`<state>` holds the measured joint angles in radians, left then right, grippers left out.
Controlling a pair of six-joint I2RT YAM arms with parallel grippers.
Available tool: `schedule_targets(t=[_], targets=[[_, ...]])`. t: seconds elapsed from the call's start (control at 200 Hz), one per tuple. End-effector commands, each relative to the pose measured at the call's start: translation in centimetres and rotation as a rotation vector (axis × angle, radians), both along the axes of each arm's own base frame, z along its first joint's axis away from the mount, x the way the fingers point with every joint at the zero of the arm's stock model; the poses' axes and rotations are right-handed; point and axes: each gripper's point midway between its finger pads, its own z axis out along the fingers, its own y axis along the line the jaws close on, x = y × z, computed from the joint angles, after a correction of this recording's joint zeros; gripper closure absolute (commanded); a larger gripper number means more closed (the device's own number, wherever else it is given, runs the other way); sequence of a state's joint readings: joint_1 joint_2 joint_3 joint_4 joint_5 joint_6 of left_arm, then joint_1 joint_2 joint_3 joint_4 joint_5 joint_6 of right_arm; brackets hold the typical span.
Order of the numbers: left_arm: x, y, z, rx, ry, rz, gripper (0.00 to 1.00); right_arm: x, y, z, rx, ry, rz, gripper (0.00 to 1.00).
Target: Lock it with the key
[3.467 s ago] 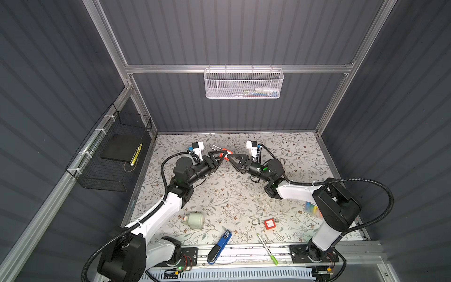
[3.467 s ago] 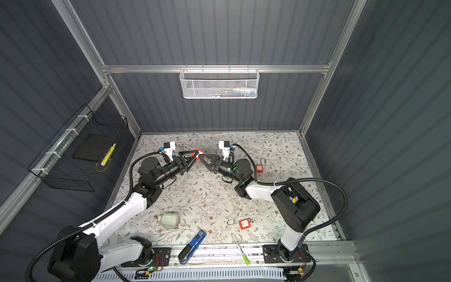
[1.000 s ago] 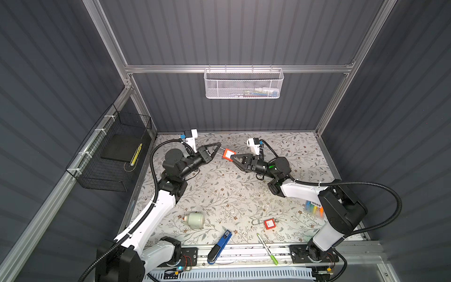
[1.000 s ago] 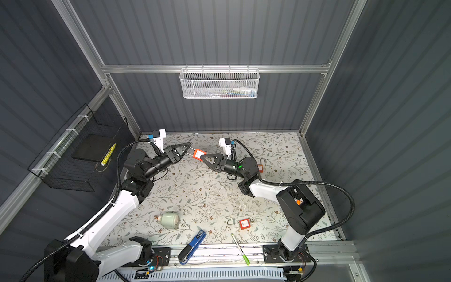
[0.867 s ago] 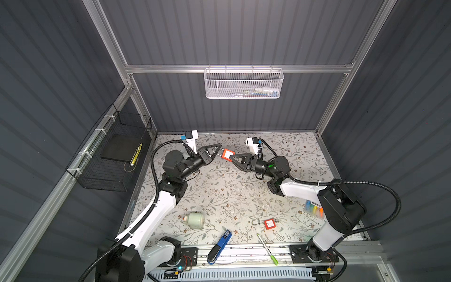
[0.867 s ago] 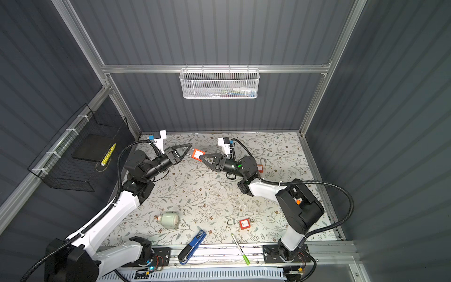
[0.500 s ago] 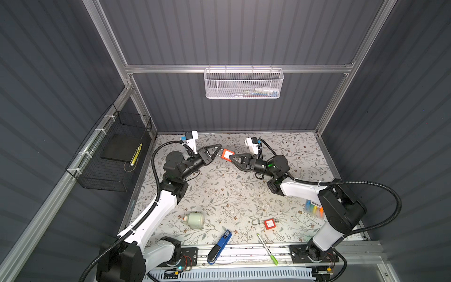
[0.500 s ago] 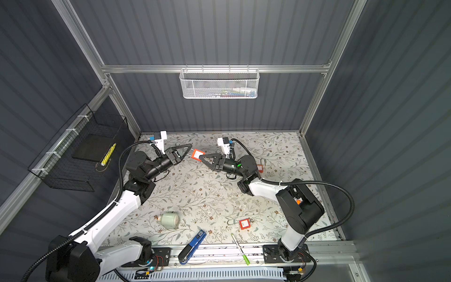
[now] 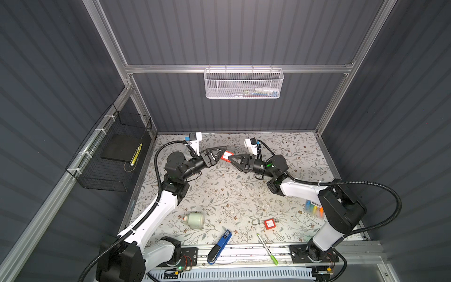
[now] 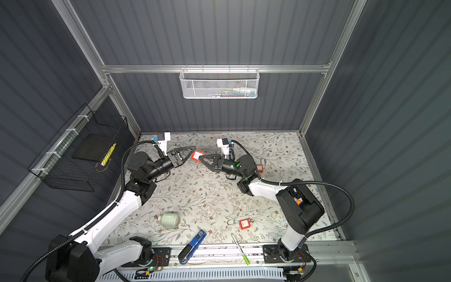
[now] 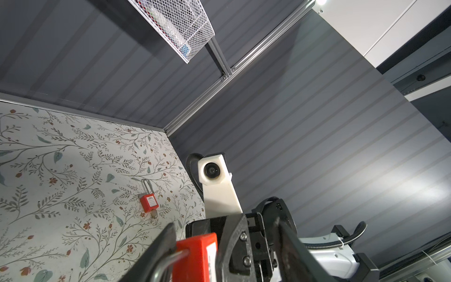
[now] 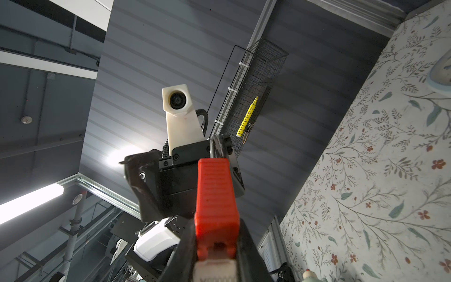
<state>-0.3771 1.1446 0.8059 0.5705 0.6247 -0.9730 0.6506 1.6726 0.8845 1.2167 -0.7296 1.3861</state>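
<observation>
In both top views my right gripper [image 9: 231, 158] is clamping the red padlock [image 9: 226, 155] in the air over the back of the table [image 9: 231, 195]. The left gripper [image 9: 223, 151] is sitting right at it, its tips too small to judge.

Left wrist view: the left fingers [image 11: 159, 246] are standing spread and gripping nothing. The padlock body is lying between them, just beside one finger, with the shackle running off the frame edge.

Right wrist view: the right fingers [image 12: 249, 244] are pinching the padlock and its label end is getting cropped. Whether a key is in it, I cannot tell.
</observation>
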Motion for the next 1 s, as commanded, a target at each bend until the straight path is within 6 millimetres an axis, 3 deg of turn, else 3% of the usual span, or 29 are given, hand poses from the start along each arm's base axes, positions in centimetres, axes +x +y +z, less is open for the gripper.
schedule_targets(t=[0.0, 0.165, 0.335, 0.8, 0.945, 0.995], targets=[[-0.9, -1.0, -1.6, 0.017, 0.038, -0.076, 0.28, -0.4, -0.4, 2.9, 0.052, -0.084, -0.021, 0.98], [-0.8, -1.0, -2.0, 0.018, 0.048, -0.07, 0.22, -0.6, -0.8, 3.7, 0.08, -0.121, -0.04, 0.97], [-0.7, -1.0, -2.0, 0.015, 0.051, -0.067, 0.23, -0.5, -0.8, 3.5, 0.073, -0.115, -0.043, 0.98], [-0.5, -1.2, -1.9, -0.001, 0.065, -0.076, 0.68, -0.5, 0.0, 2.4, 0.047, -0.092, -0.016, 0.98], [-0.4, -1.3, -1.8, -0.008, 0.066, -0.08, 0.73, -0.6, 0.1, 2.1, 0.042, -0.088, -0.011, 0.98], [-0.4, -1.3, -1.7, -0.011, 0.065, -0.081, 0.84, -0.6, 0.1, 2.1, 0.04, -0.087, -0.009, 0.98]])
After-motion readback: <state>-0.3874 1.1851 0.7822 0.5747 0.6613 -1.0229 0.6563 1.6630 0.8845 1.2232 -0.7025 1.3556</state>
